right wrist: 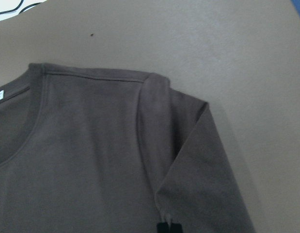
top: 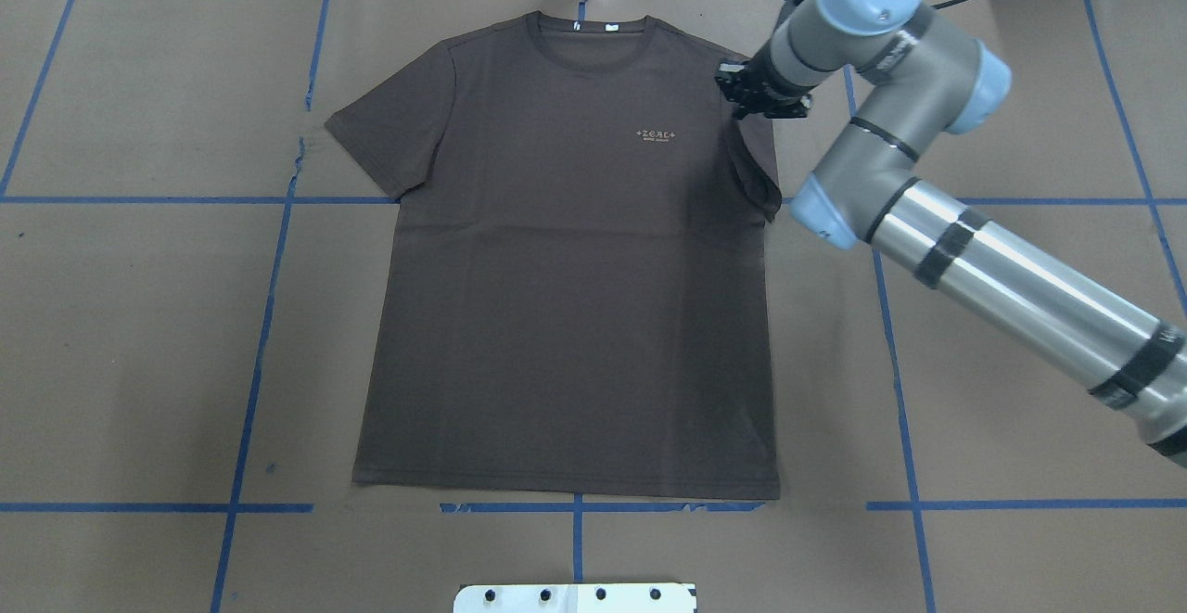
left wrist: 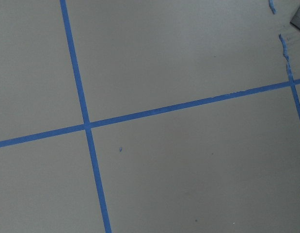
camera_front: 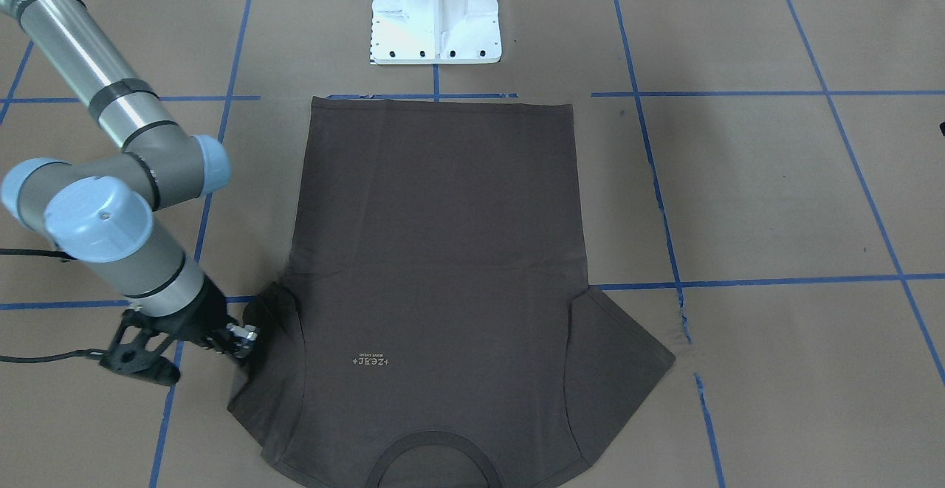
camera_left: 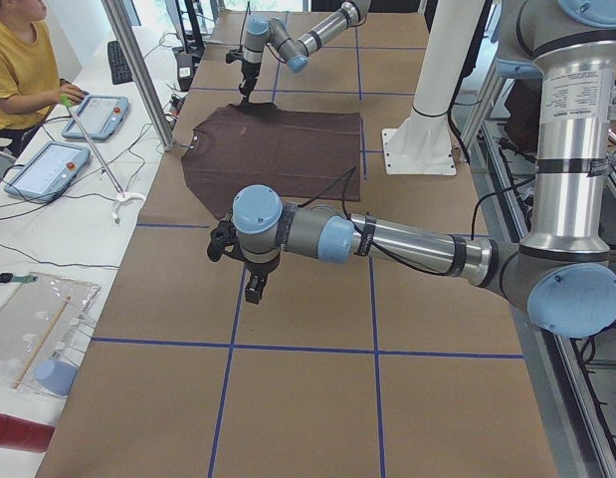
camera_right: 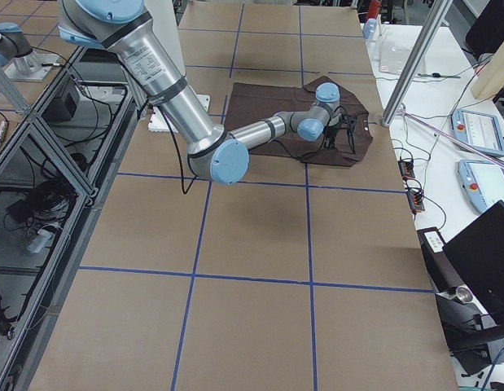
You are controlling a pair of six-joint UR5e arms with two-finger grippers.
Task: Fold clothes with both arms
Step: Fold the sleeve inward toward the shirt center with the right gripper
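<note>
The dark brown-grey T-shirt (camera_front: 435,252) (top: 566,298) lies flat on the brown paper, collar away from the robot. My right gripper (top: 756,103) is at its right sleeve. In the right wrist view the black fingertips (right wrist: 167,227) are pinched together on the sleeve cloth (right wrist: 198,160), which rises in a peak to them. The front-facing view shows the same gripper (camera_front: 247,340) at the sleeve's edge. My left gripper (camera_left: 254,291) shows only in the exterior left view, over bare paper well off the shirt. I cannot tell whether it is open or shut. The left wrist view shows only paper, blue tape and a corner of the shirt.
The white pedestal base (camera_front: 435,15) stands just behind the shirt's hem. Blue tape lines (top: 278,251) cross the paper. A metal pole (camera_left: 138,70) stands at the table's far edge. An operator in yellow (camera_left: 19,70) sits beyond it, by tablets (camera_left: 44,169).
</note>
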